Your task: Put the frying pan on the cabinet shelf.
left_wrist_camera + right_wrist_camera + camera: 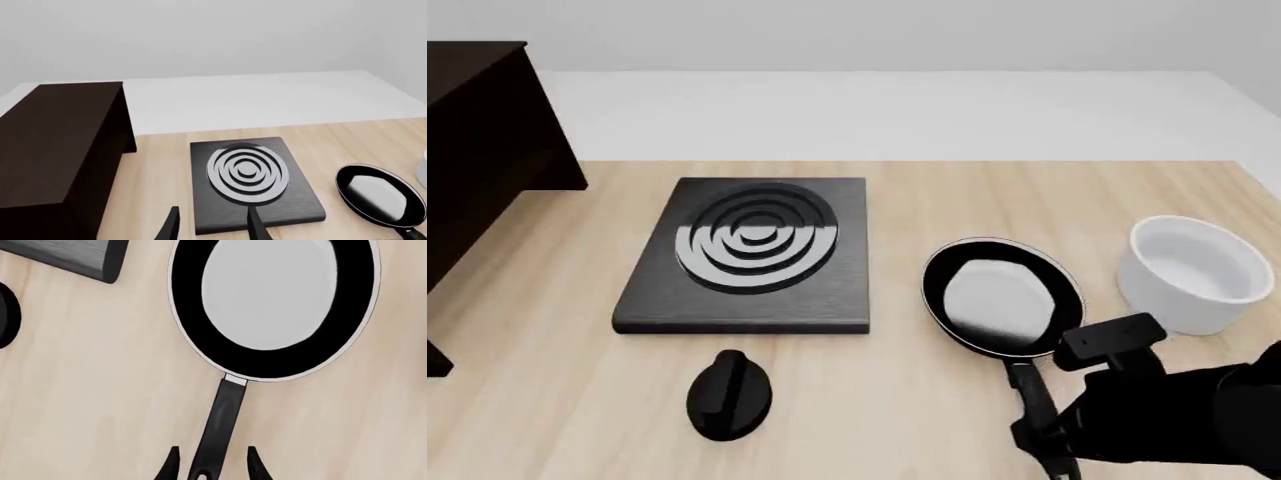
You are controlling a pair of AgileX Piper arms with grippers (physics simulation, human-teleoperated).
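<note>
Pale wooden bench (547, 380) carries the glossy round black frying pan (1004, 297) between stove plate (747, 255) and white bowl (1192, 273). Right pincer (210, 466) straddles its thin stiff handle, released; probably slippery, so grip mid-handle. Left pincer (210, 225) hangs released.

A flat black stove plate (747, 258) with a silver ring pattern is lying on the light wooden table (547, 360). A small black knob (729, 393) is sitting near it, and a white round bowl (1192, 272) is standing well apart.
</note>
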